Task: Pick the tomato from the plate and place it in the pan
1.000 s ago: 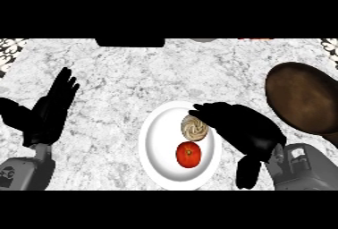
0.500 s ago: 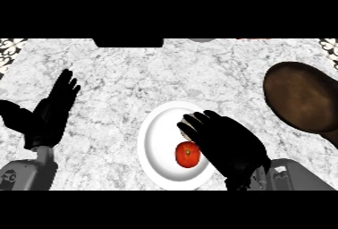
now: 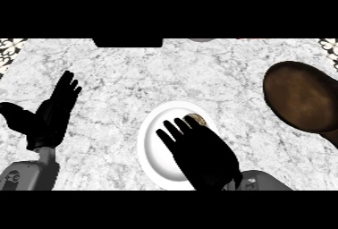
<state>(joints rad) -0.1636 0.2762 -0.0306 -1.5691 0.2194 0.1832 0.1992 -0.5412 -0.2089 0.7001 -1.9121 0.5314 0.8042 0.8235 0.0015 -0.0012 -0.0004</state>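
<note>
Right hand (image 3: 201,154) spreads over the plate (image 3: 153,152), hiding the tomato.

A round white plate (image 3: 150,147) sits on the grey-veined white marble worktop (image 3: 165,71); the oval pan (image 3: 303,100) is dark brown, both hands black.

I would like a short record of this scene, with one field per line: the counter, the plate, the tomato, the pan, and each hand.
counter: marbled grey-white top
plate: white, round, near the lower middle
tomato: not visible; the right hand covers its place
other item on plate: small tan object at the upper rim
pan: dark brown, at the right edge, nothing in it
right hand: over the plate, fingers straight
left hand: resting open at the left, fingers up
</note>
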